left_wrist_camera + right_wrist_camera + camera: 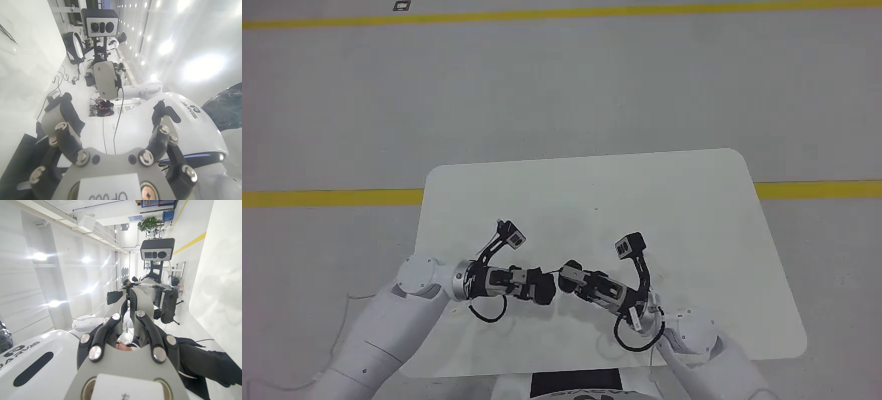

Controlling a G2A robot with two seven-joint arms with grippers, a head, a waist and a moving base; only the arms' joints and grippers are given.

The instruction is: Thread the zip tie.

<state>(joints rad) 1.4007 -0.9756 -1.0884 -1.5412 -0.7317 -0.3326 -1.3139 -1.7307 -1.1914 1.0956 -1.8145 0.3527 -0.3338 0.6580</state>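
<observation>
Over the front middle of the white table [692,200] my two grippers meet tip to tip. The left gripper [540,287] [111,106] is open, its black-padded fingers [169,306] spread to either side of the right gripper's tip. The right gripper [570,280] [130,292] is shut, its grey fingers pressed together. In the left wrist view a thin black strip, apparently the zip tie [118,117], leads from the right gripper [105,81] back towards the left palm. Its clamped end is hidden between the fingers.
The table top around the grippers is bare white, with open room to the back and both sides. Black cables [627,335] loop by the right forearm near the front edge.
</observation>
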